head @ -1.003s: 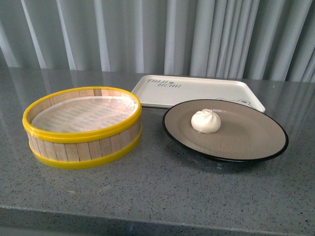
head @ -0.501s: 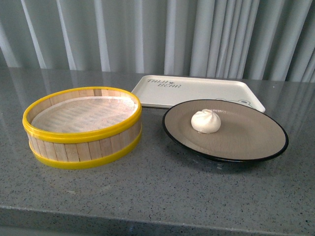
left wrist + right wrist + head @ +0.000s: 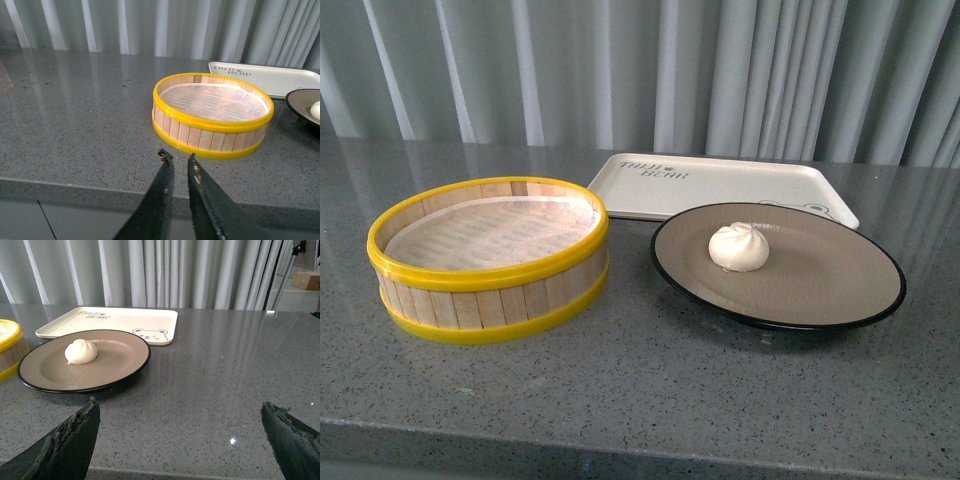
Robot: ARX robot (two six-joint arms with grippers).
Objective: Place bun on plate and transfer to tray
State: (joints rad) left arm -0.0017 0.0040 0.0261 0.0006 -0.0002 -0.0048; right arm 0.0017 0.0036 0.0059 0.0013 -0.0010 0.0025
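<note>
The front view showed neither arm. It showed only the bench (image 3: 670, 390) with the yellow-rimmed steamer basket (image 3: 488, 262) on the left, the plate (image 3: 820, 280) on the right and the tray (image 3: 740, 185) behind them.

The bun (image 3: 739, 247) sat on the plate, a little left of its centre. It was round with no long axis, and its pleated twist pointed straight up. The tray's long side ran left to right, and the plate's far rim overlapped its front edge. Whether the two touched could not be told.

Only the left wrist view showed the left claw (image 3: 178, 157). Its fingers were drawn almost together with a thin slit between them, gripping nothing, near the bench's front edge and short of the basket.

Only the right wrist view showed the right claw (image 3: 179, 407), spread wide and empty, well short of the plate. That view also showed the bear's face (image 3: 150, 333) on the tray, which the plate mostly hid from the front.

The tray carried two lines of dark lettering. The lower line seemed to read "BEAR", and the upper line was too blurred to read.
</note>
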